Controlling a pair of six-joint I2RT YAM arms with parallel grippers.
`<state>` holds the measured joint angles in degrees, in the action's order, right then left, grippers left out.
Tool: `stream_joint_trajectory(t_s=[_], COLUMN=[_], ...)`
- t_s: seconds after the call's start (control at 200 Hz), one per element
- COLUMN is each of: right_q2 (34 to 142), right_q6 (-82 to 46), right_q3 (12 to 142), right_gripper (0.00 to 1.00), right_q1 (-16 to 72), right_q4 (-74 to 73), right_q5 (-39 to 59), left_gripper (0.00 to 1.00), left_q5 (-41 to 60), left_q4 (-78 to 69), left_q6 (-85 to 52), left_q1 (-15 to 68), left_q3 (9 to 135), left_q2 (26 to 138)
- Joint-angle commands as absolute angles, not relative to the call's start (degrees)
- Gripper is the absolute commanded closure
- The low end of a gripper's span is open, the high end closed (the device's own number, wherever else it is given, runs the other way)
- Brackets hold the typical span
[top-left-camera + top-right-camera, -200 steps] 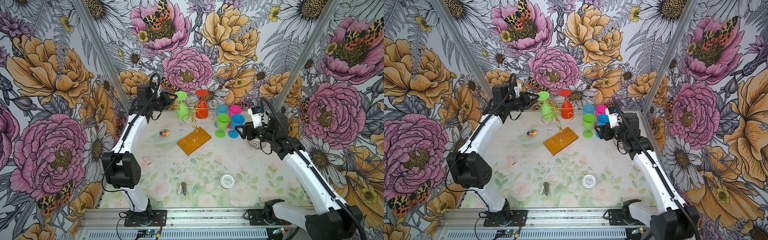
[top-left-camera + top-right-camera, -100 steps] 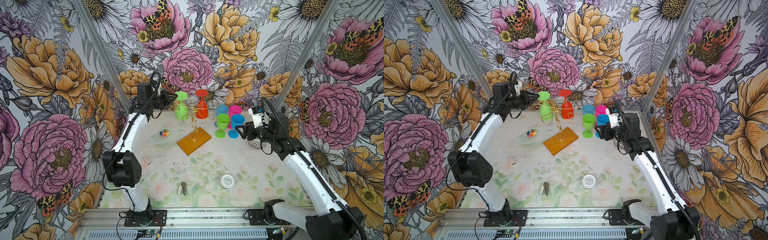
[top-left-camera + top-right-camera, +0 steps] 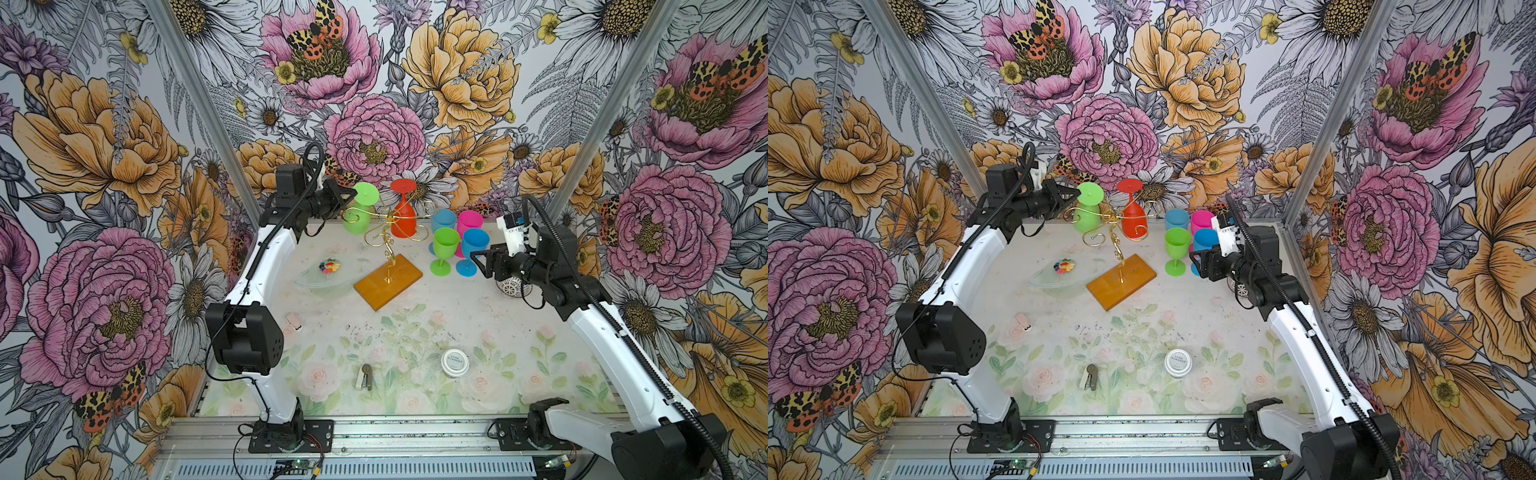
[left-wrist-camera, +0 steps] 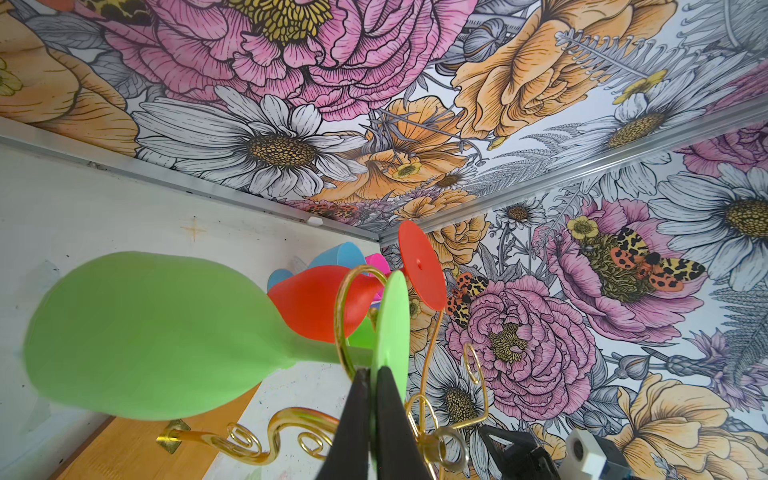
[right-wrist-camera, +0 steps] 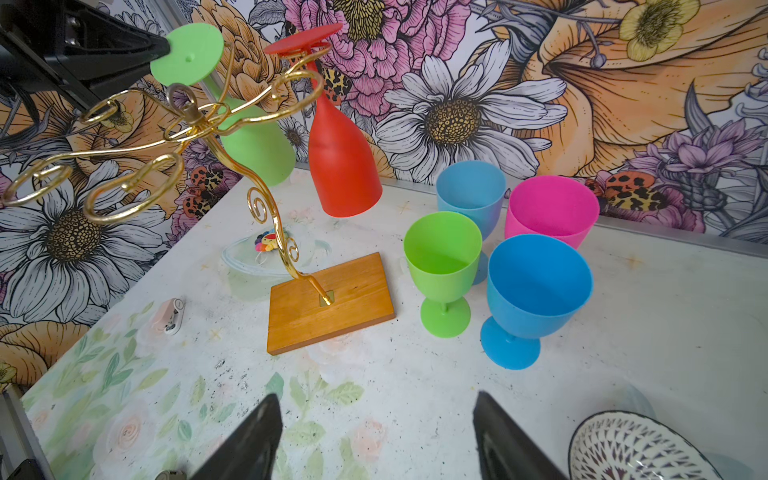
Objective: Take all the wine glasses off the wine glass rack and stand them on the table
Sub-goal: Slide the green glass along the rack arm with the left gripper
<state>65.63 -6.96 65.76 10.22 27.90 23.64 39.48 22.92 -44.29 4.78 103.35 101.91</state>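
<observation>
Left gripper [image 4: 372,382] has clamped shut on the foot of the hanging green wine glass [image 4: 145,332]; right gripper [image 5: 376,399] gapes empty.

Honestly, nothing here is actually readable. Closest thing is the small round tin [image 3: 454,362], lower right of centre in both top views: its lid has a few lines of grey print, way too tiny to make out. The white block [image 3: 1225,232] on the right arm's wrist, right of centre in a top view, has some dark marks along its edge. Same story, can't read them.
</observation>
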Motion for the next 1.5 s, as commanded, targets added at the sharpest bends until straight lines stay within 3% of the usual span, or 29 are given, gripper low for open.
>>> stream_joint_trajectory(t_s=[0.0, 0.345, 1.496], right_q2=[64.6, 64.4, 60.8], right_q6=[-7.7, -8.1, -9.1], right_q3=[65.5, 65.3, 64.1], right_gripper=[0.27, 0.27, 0.27], right_q1=[10.6, 10.6, 10.6], right_q4=[26.5, 26.3, 26.3], right_q5=[23.1, 23.3, 22.9], left_gripper=[0.94, 1.00, 1.00], left_q5=[41.2, 41.7, 40.7], left_q4=[22.9, 22.9, 24.3], left_q6=[-45.2, -46.9, -49.6], left_q1=[5.2, 5.1, 5.6], left_q3=[105.3, 107.2, 115.4], left_q2=[101.7, 102.2, 110.0])
